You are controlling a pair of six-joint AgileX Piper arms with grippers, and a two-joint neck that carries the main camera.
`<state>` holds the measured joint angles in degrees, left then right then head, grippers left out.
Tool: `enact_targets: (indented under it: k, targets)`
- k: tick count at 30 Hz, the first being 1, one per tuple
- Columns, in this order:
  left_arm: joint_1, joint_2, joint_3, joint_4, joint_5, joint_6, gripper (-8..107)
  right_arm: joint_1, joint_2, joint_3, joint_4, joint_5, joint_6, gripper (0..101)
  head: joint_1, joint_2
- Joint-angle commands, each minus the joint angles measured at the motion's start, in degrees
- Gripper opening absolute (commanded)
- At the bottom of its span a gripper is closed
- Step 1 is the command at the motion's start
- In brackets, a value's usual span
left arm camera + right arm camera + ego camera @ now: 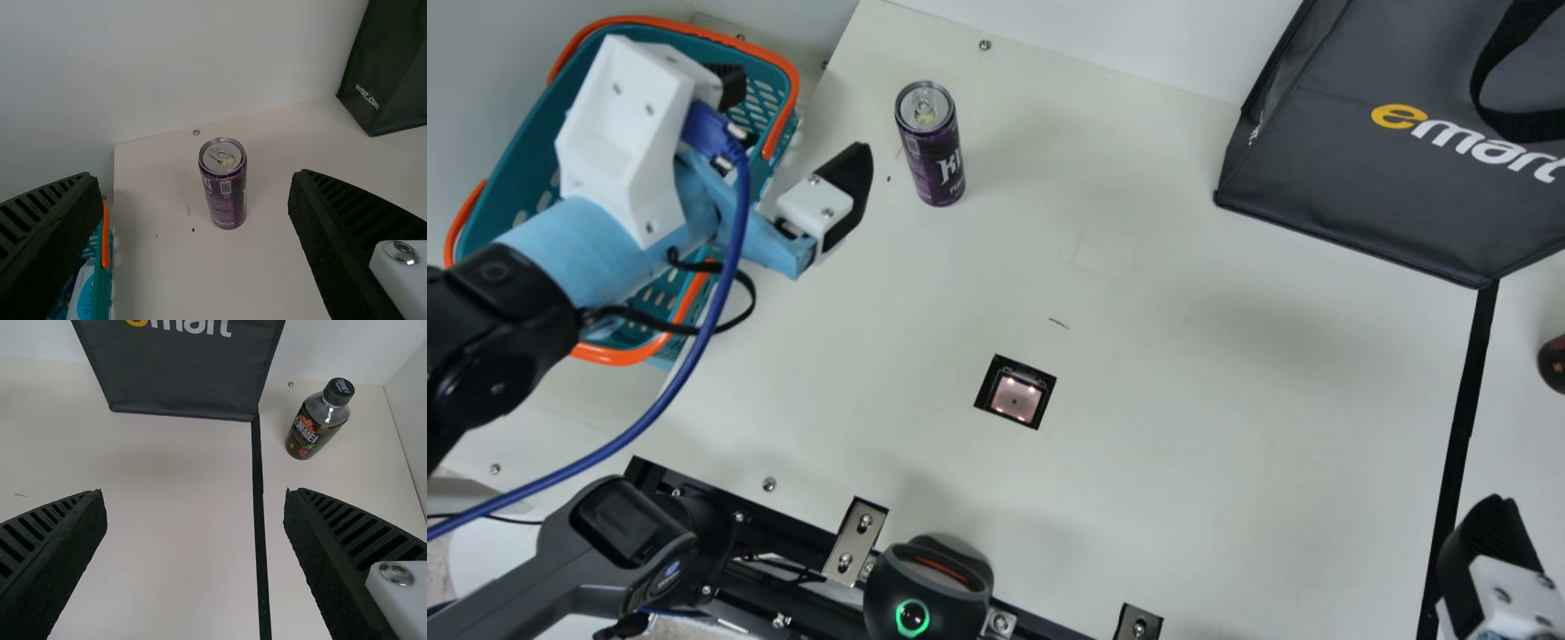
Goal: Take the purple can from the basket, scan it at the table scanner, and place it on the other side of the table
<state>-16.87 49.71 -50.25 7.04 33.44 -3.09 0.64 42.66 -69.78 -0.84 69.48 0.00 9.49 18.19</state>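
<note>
Can of purple metal (935,158), cylindrical, stands on flat cream tabletop (1227,427); black ribbed left tool (797,120) and matching right tool (1487,544) gape wide.

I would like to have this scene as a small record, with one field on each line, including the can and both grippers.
Purple can: upright on the table, outside the basket, held by neither gripper
Left gripper: open, near the can
Right gripper: open, empty
Scanner: set into the table, lit, nothing on it
Dark bag: on the scanner's side of the black line
Bottle: upright, across the black line
</note>
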Motion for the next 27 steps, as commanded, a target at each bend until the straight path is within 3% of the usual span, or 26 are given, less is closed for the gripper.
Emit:
enact_targets:
  k: [1, 10, 27]
  targets:
    - [-0.17, -1.28, 0.06, 0.62, 1.46, -0.85, 90, 0.0, 0.0, 0.0, 0.0, 0.0, 0.0, 95, -1.57, 0.23]
    - [-0.1, -2.92, 0.31, 1.88, 2.31, -1.94, 90, 0.0, 0.0, 0.0, 0.0, 0.0, 0.0, 95, -1.57, 0.23]
    - [-0.1, -2.92, 0.31, 1.88, 2.32, -1.94, 90, 0.0, 0.0, 0.0, 0.0, 0.0, 0.0, 95, -1.57, -19.77]
